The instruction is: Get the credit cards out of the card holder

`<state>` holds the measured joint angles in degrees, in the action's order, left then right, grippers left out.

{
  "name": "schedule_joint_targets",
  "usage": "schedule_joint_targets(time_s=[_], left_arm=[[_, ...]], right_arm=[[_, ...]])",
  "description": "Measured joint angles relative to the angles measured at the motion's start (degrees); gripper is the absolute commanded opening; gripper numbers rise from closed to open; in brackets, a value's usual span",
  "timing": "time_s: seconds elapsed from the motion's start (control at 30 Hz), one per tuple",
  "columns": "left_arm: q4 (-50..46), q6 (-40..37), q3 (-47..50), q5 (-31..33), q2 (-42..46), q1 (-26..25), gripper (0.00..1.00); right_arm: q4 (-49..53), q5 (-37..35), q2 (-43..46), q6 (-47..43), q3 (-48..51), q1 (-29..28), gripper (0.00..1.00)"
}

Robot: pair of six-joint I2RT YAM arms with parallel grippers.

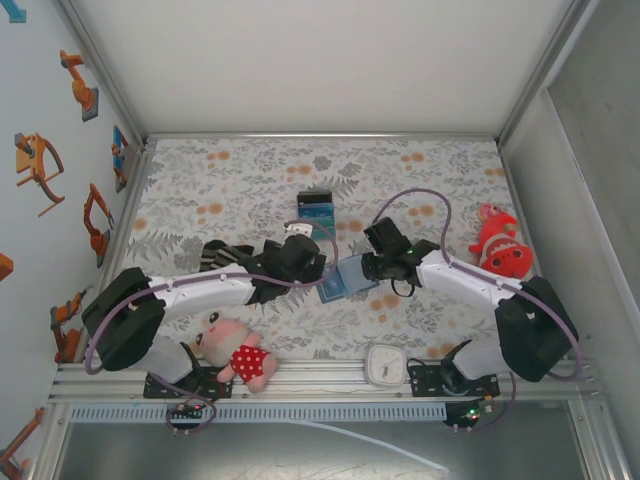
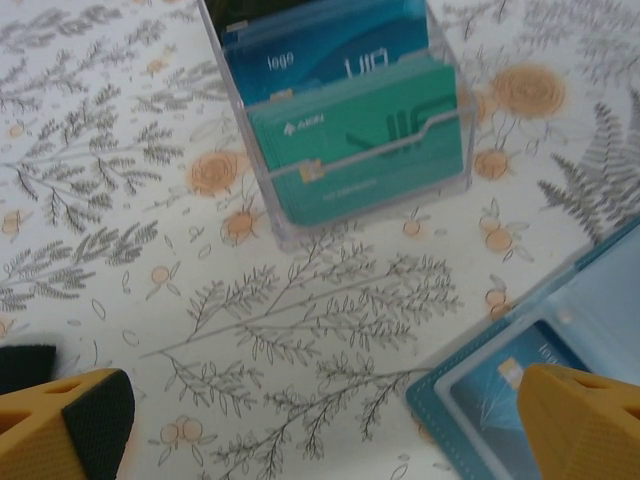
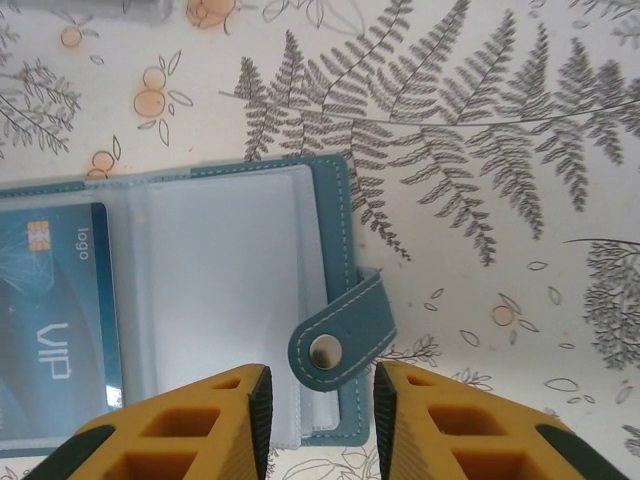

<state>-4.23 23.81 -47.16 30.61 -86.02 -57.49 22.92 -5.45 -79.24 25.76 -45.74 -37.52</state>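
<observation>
Floral desk, middle: my right claw hovers narrow, empty, by the card holder; snagging its snap tab could flip it shut.

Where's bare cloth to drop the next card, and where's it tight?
Bare: the far strip between the clear card box and the back wall, plus the cloth left of that box. Tight: mid-table, where the left hand and right hand meet at the card holder; doll and clock line the near edge.
</observation>
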Motion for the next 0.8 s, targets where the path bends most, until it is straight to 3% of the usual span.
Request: schedule_joint_targets(time_s=[0.4,0.8], left_arm=[[0.8,1.9,2.2,-1.9,-4.0,-1.0,0.96],[2.6,2.5,2.3,-3.7,-9.5,-1.0,0.95]], right_arm=[[-0.1,6.3,3.7,3.0,-0.2,0.6,0.31],[-3.1,16.5,-4.7,6.0,-4.1,0.6,0.26]])
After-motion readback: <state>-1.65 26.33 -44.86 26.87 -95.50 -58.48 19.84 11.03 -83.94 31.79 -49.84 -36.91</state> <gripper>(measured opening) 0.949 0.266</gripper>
